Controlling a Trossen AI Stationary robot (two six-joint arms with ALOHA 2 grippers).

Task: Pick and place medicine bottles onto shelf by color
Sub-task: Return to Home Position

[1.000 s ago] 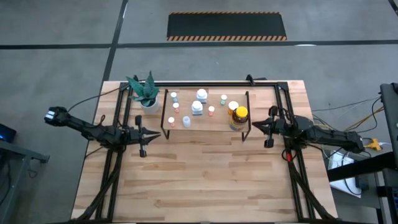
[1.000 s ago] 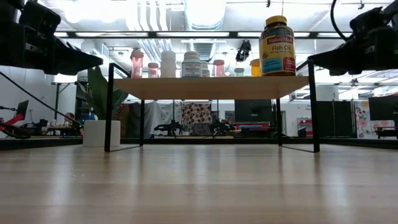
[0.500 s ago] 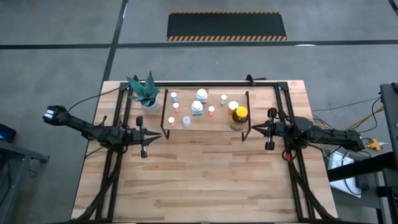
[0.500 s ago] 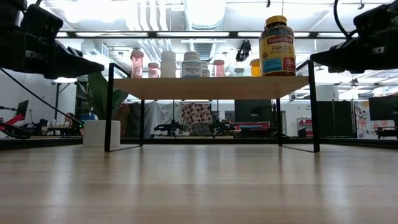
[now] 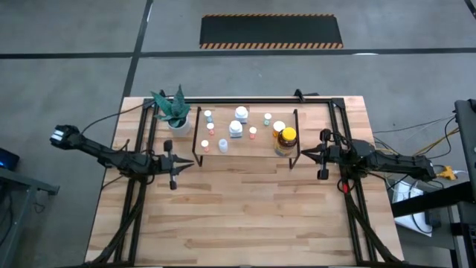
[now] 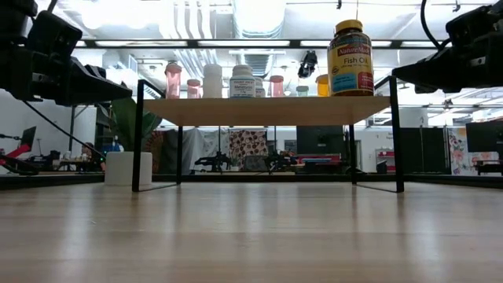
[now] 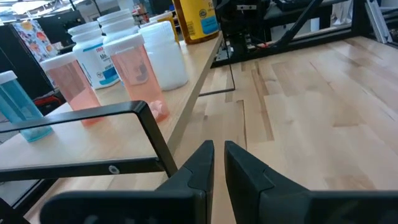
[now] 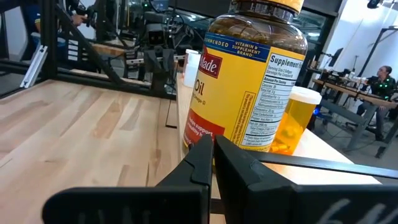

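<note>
The medicine bottles stand upright on the shelf (image 5: 249, 152), a light-wood board on black rod legs (image 6: 267, 110). The big amber yellow-capped bottle (image 5: 286, 138) (image 6: 350, 59) (image 8: 249, 81) stands at the shelf's right end, with an orange bottle (image 8: 292, 121) behind it. White bottles (image 5: 236, 128) and pink ones (image 7: 140, 68) fill the middle and left. My left gripper (image 5: 186, 164) (image 7: 219, 149) hovers shut just off the shelf's left end. My right gripper (image 5: 303, 152) (image 8: 213, 144) hovers shut just off its right end, pointing at the amber bottle.
A white pot with a green plant (image 5: 177, 115) (image 6: 126, 167) stands on the table by the shelf's far-left corner. Black frame rails run along the table's far edge and both sides. Bare wooden table top (image 5: 245, 216) stretches from the shelf to the near edge.
My left gripper has sunk a little, staying shut. My right gripper has barely moved. The bottles and the shelf have stayed put.
</note>
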